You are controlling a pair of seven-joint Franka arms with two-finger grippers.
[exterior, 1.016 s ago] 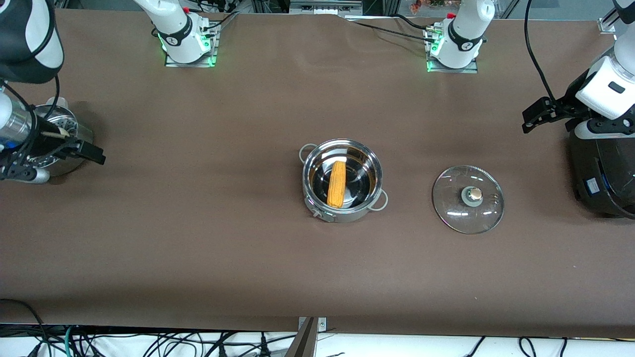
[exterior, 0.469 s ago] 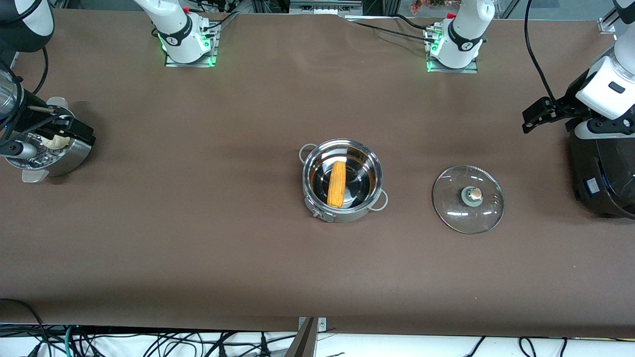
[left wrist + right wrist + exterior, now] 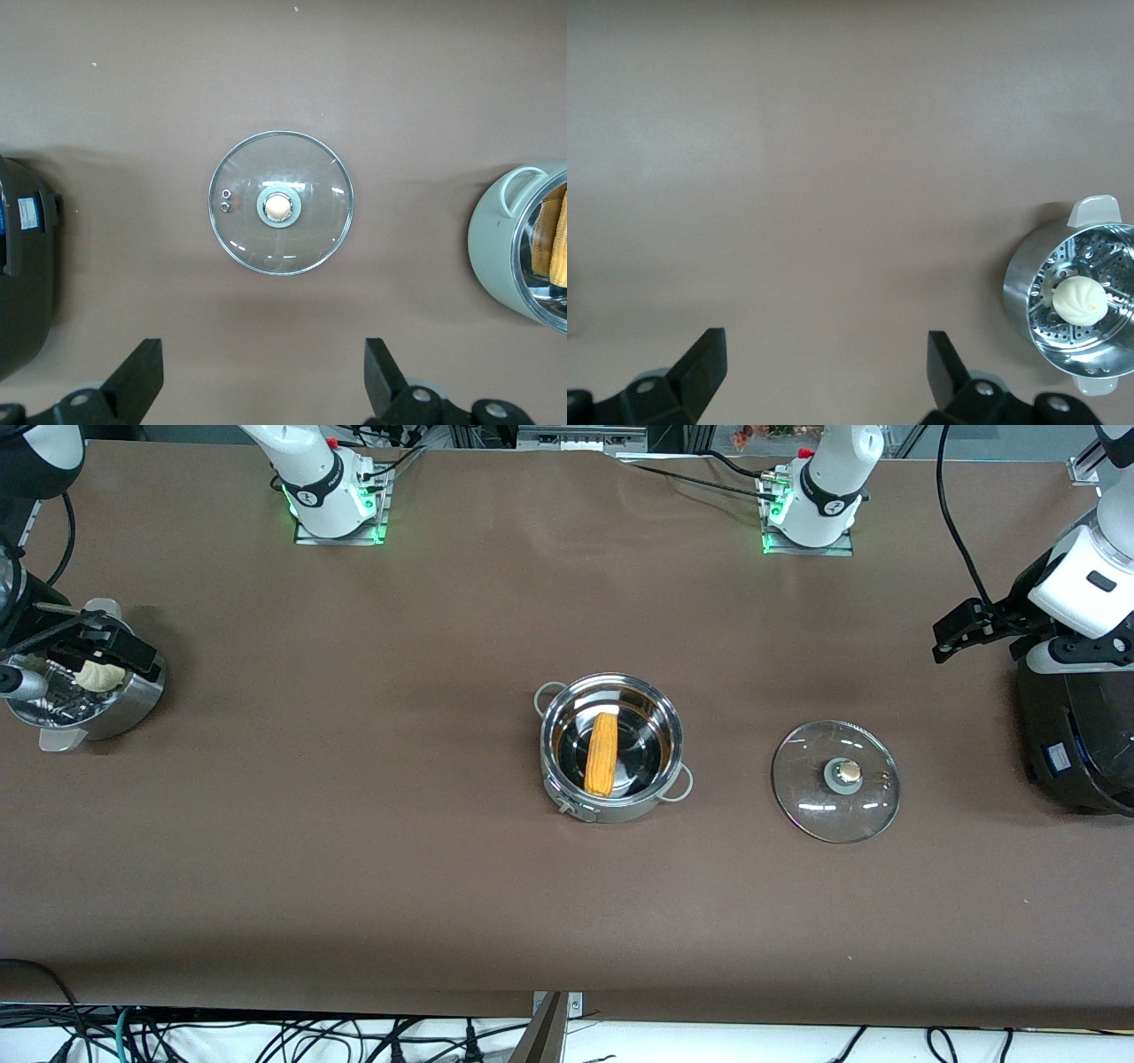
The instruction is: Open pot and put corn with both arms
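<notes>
At the front view's left edge our right gripper (image 3: 89, 657) hangs wide open over the steamer bowl (image 3: 133, 704). At centre, the corn (image 3: 601, 755) lies in the uncovered pot (image 3: 611, 748), beside the lid (image 3: 835, 781). At the right edge our left gripper (image 3: 961, 631) is empty, spread wide. We judge the job finished; both arms need only park.

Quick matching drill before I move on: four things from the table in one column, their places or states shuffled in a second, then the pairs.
Things:
1. corn
2. glass lid
3. bun
4. black cooker

Places:
A. in the steamer bowl
B. flat on the table beside the pot
C. at the left arm's end of the table
D. lying inside the pot

Pairs: 1-D, 2-B, 3-A, 4-C
</notes>
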